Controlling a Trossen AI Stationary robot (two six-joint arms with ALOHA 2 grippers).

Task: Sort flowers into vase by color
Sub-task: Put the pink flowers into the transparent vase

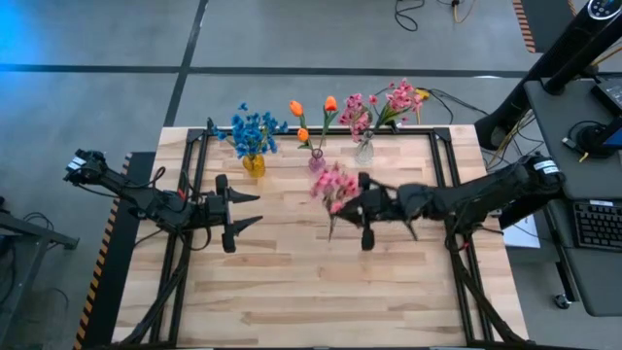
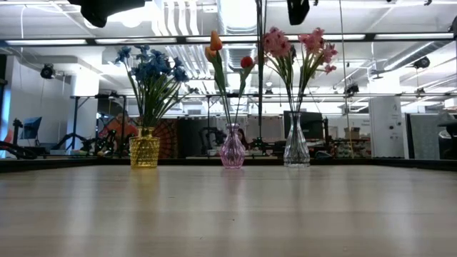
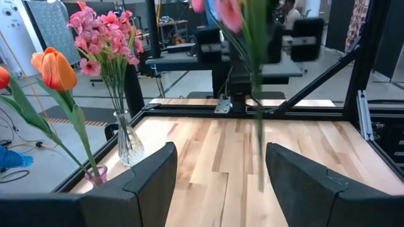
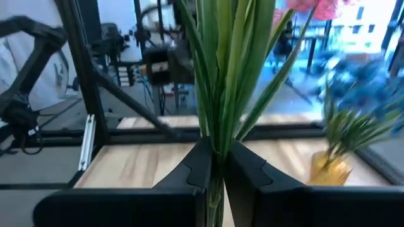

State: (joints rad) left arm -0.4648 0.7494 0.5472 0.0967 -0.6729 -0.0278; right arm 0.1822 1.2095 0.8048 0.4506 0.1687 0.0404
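Note:
My right gripper (image 1: 345, 210) is over the table's middle, shut on a pink blossom spray (image 1: 333, 185) with a long green stem. My left gripper (image 1: 255, 209) is open over the left half of the table, facing the spray and touching nothing; its fingers frame the hanging stem (image 3: 259, 145) from a distance. At the far edge stand three vases on their bases: a yellow one with blue flowers (image 1: 254, 136), a pink one with orange tulips (image 1: 317, 160), and a clear one with pink sprays (image 1: 364, 148). My right gripper (image 4: 218, 165) pinches the spray's bundle of green stems and leaves (image 4: 219, 135) between its two fingers, below the blooms. The fingers come level from the table's right and lie across the stem. The spray stands about upright and is lifted clear, blooms above, with its stem end (image 3: 260, 186) hanging free.
The three vases (image 2: 232, 153) line the far edge, close together. A black frame rail (image 1: 194, 185) runs around the wooden table top. Bare wood lies across the near half of the table (image 1: 311, 292).

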